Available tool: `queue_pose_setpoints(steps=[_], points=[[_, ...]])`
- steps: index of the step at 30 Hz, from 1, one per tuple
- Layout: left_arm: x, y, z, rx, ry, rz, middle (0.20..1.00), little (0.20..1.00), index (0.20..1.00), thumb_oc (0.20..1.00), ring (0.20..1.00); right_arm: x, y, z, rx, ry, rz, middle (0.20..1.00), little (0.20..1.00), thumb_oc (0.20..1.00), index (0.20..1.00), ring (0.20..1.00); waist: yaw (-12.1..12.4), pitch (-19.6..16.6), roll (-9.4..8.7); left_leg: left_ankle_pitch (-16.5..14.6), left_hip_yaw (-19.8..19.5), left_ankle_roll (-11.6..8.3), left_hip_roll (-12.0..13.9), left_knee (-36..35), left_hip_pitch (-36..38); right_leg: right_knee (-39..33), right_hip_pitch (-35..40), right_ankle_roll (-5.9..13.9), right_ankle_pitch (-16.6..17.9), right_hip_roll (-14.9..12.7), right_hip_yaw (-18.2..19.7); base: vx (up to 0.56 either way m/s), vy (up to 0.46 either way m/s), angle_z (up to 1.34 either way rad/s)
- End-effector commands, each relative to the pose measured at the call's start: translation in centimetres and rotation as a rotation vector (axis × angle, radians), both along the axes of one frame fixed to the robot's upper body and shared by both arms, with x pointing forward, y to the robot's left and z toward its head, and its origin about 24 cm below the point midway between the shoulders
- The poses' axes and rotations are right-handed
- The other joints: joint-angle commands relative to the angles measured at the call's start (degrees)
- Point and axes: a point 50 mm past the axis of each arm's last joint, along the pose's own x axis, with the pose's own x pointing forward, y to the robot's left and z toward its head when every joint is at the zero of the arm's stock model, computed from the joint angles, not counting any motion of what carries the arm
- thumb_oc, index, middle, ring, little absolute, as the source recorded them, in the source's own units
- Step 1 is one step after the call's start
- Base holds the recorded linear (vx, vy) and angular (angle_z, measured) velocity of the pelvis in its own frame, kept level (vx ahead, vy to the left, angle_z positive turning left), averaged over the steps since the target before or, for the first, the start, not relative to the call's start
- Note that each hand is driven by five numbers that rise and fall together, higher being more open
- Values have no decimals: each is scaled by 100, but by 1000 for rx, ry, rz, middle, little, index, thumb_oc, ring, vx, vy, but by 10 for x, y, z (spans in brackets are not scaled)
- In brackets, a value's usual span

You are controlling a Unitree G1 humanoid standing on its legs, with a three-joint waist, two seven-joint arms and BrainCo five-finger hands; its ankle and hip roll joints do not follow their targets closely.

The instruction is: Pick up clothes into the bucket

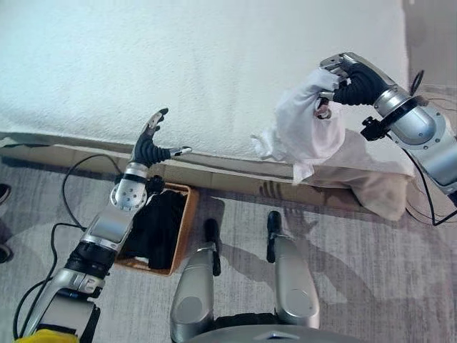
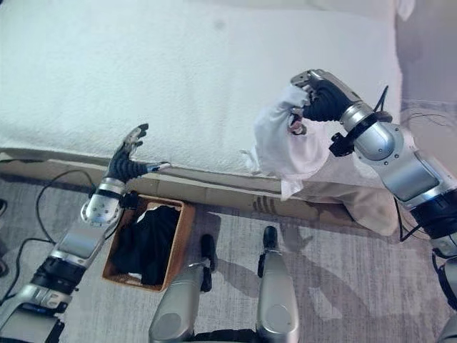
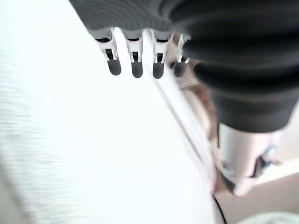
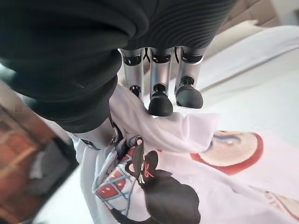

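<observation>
While my right hand (image 1: 335, 84) is curled round a bunch of white shirt (image 1: 303, 128), the cloth hangs off it in loose folds, lifted clear of the bed (image 1: 178, 64) and sagging toward six o'clock. My wrist view shows the fingers (image 4: 161, 100) and thumb pinching a fold just above the shirt's printed cartoon, so I judge the hold sits high on the garment and most of its weight dangles free. That suits a carry: nothing drags on the mattress edge. A beige cloth (image 1: 375, 182) lies draped over the bed's side below the shirt, at about five o'clock from my hand, untouched.

My left hand (image 1: 151, 146) is at the near edge of the bed, fingers spread and straight, holding nothing. I read it as moving toward the shirt to take hold of it.

Just below it, at six o'clock, the basket (image 1: 187, 214) stands on the floor against the bed frame, with dark clothes (image 1: 158, 229) already inside. The shirt is well apart from it, so the carry across toward nine o'clock is not yet made.
</observation>
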Motion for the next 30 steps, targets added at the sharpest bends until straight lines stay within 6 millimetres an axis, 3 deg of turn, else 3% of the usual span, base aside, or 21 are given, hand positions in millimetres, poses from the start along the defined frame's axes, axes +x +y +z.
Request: queue_pose_setpoints(steps=[1, 7, 9, 13, 21, 29, 30], points=[[-8, -13, -2, 60, -43, -51, 1000, 1000, 1000, 1000, 1000, -19, 24, 18, 52, 10, 217, 200, 200, 200, 200, 200, -80, -938, -250, -382, -40, -73, -26, 201, 118, -253, 485, 228, -136, 7, -4, 95, -5, -21], [-8, -54, 11, 41, -54, -274, 1000, 1000, 1000, 1000, 1000, -30, 39, 12, 53, 105, 337, 200, 200, 200, 200, 200, -225, -1306, -237, -435, 155, -68, 44, 23, 463, -510, 739, 249, -61, 96, 115, 79, 3, -15], [-9, -77, 20, 97, -64, -397, 1000, 1000, 1000, 1000, 1000, -33, 48, 12, 47, 110, 384, 200, 200, 200, 200, 200, -290, -1451, -220, -464, 222, -58, 55, -27, 571, -586, 822, 261, -52, 124, 167, 77, 4, -18], [-13, -97, 24, 113, -62, -505, 1000, 1000, 1000, 1000, 1000, -39, 57, 14, 46, 98, 434, 200, 200, 200, 200, 200, -331, -1540, -208, -471, 260, -43, 63, -84, 624, -630, 871, 266, -45, 132, 183, 32, 2, -10], [-27, -138, 13, -74, 152, -826, 1000, 1000, 1000, 1000, 1000, -49, 72, 15, 86, 69, 525, 200, 200, 200, 200, 200, -372, -1627, -159, -414, 278, -12, 61, -179, 591, -773, 863, 286, 46, 133, 138, 3, -2, -2], [-33, -150, -17, -175, 423, -939, 1000, 1000, 1000, 1000, 1000, -55, 79, 14, 116, 49, 568, 200, 200, 200, 200, 200, -361, -1578, -144, -320, 160, -26, 30, -215, 492, -808, 859, 280, 65, 101, -8, -6, -5, 0], [-33, -149, -20, -193, 449, -940, 878, 878, 878, 878, 878, -56, 80, 15, 120, 40, 574, 200, 200, 200, 200, 200, -356, -1570, -142, -309, 139, -30, 27, -223, 482, -810, 858, 282, 66, 95, -36, -10, -6, 8]])
